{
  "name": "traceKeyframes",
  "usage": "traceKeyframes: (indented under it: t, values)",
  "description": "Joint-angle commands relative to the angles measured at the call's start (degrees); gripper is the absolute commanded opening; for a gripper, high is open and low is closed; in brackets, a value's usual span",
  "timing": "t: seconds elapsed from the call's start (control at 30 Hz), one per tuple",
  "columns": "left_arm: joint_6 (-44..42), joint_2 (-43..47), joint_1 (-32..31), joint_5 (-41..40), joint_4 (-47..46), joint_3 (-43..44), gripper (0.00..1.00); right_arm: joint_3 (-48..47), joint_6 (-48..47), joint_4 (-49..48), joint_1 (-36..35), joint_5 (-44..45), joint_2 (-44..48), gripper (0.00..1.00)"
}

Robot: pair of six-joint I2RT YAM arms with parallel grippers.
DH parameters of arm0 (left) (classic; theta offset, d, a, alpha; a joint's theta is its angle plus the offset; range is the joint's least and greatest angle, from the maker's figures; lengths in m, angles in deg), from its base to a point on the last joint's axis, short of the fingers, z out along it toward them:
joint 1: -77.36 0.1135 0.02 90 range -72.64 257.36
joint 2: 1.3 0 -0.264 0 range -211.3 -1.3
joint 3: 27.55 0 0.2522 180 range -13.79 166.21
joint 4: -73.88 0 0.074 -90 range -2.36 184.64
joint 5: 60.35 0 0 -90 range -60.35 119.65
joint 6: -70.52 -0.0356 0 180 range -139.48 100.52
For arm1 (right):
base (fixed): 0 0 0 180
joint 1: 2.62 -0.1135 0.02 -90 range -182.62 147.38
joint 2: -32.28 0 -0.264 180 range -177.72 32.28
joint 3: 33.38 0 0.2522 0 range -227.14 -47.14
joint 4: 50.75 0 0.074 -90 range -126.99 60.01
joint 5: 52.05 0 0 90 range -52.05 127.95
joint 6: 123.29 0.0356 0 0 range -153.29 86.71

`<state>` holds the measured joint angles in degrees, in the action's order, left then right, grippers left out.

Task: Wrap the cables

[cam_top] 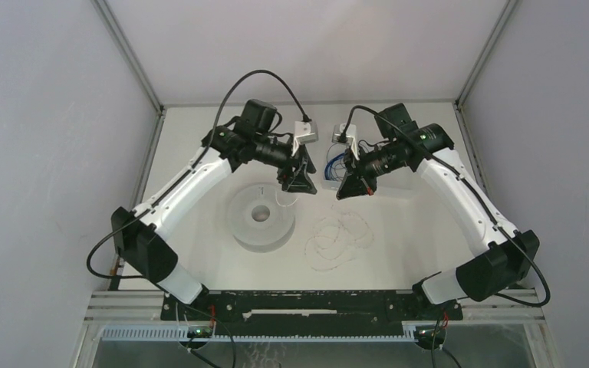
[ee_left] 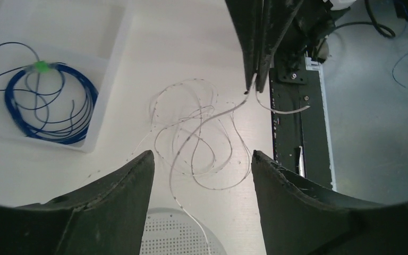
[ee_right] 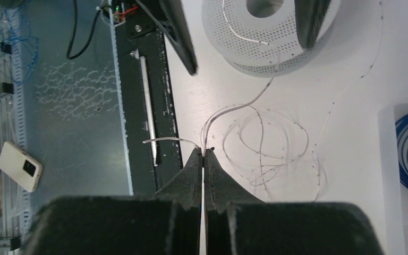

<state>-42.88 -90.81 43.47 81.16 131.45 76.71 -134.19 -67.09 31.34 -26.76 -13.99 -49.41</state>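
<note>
The cable (cam_top: pixel 341 238) is a hair-thin pale strand lying in loose loops on the white table, right of a white perforated spool (cam_top: pixel 261 218). My right gripper (ee_right: pixel 203 154) is shut on the strand, pinching it at the fingertips above the loops (ee_right: pixel 265 143); a short free end sticks out toward the near table edge. From there the strand runs down onto the spool (ee_right: pixel 265 37). My left gripper (ee_left: pixel 202 162) is open and empty, hovering over the far edge of the spool (ee_left: pixel 175 234), with the loops (ee_left: pixel 196 127) to its right. In the top view both grippers (cam_top: pixel 301 180) (cam_top: pixel 353 184) hang close together.
A white tray (ee_left: pixel 106 79) holding a coil of blue cable (ee_left: pixel 48 101) stands behind the grippers at the table's back (cam_top: pixel 368 184). The black base rail (ee_left: pixel 297 122) runs along the near table edge. A phone (ee_right: pixel 20 166) lies off the table.
</note>
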Motion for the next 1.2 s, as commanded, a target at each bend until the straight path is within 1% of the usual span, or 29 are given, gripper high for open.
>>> traceKeyframes:
  t: [0.0,0.1,0.2,0.33,0.53,0.63,0.67,0.7,0.73,0.77,0.83,0.87,0.9,0.93,1.0,1.07,1.17]
  values:
    - [-6.02,-2.84,-1.04,3.91,1.37,2.6,0.7,-2.68,-2.81,2.68,-0.28,-5.44,-0.33,0.0]
    - [-6.81,-3.6,-2.25,4.0,0.62,1.9,0.66,-2.6,-2.83,2.67,-0.23,-5.88,-0.27,0.0]
    - [-5.0,-4.2,-3.36,3.34,-1.95,0.9,0.61,-2.6,-2.76,2.52,-0.16,-6.11,-0.44,0.0]
    - [-3.29,-5.21,-4.15,4.42,-3.18,0.9,0.5,-2.45,-2.44,2.21,0.09,-5.85,-0.98,0.0]
    - [-1.44,-5.52,-4.69,5.8,-4.39,1.07,0.27,-2.51,-0.26,0.37,0.83,-5.48,-1.89,0.0]
    - [-0.14,-5.35,-4.69,6.01,-4.95,1.53,0.11,-2.73,1.58,-1.6,1.17,-4.99,-1.87,0.0]
    - [0.3,-5.22,-4.69,6.07,-4.96,1.71,0.04,-2.84,2.67,-2.41,1.35,-4.59,-1.77,0.0]
    - [0.8,-5.08,-4.65,6.05,-5.01,1.84,0.01,-2.94,3.84,-3.27,1.58,-3.88,-1.68,0.0]
    - [1.74,-4.87,-4.55,5.94,-5.46,1.87,0.0,-3.03,5.58,-4.34,1.95,-3.02,-1.57,0.0]
    - [3.85,-4.54,-4.25,5.83,-6.39,1.76,0.0,-3.11,6.93,-5.5,2.44,-2.31,-1.3,0.03]
    - [8.51,-3.62,-3.53,4.67,-10.74,0.66,0.0,-3.08,10.23,-8.53,3.57,-0.57,-0.6,0.15]
    - [13.09,-3.04,-2.91,4.25,-14.65,-0.45,0.0,-3.13,11.72,-10.04,4.64,-0.12,-0.17,0.24]
    - [15.75,-2.45,-2.1,3.92,-17.05,-1.19,0.0,-3.13,13.5,-11.81,5.23,0.31,0.32,0.28]
    - [21.61,-1.82,-1.15,3.54,-20.47,-2.2,0.0,-3.06,15.52,-13.83,6.22,0.74,0.95,0.39]
    - [31.66,-0.66,0.93,2.23,-29.09,-4.55,0.0,-3.04,19.52,-18.18,8.51,1.39,2.06,0.53]
    - [40.54,-0.14,3.01,-0.1,-36.67,-5.01,0.0,-2.82,23.75,-22.87,10.13,2.11,3.11,0.58]
    - [50.91,-0.61,5.07,-3.82,-41.51,-3.58,0.0,-2.25,29.81,-29.86,11.44,3.67,4.15,0.62]
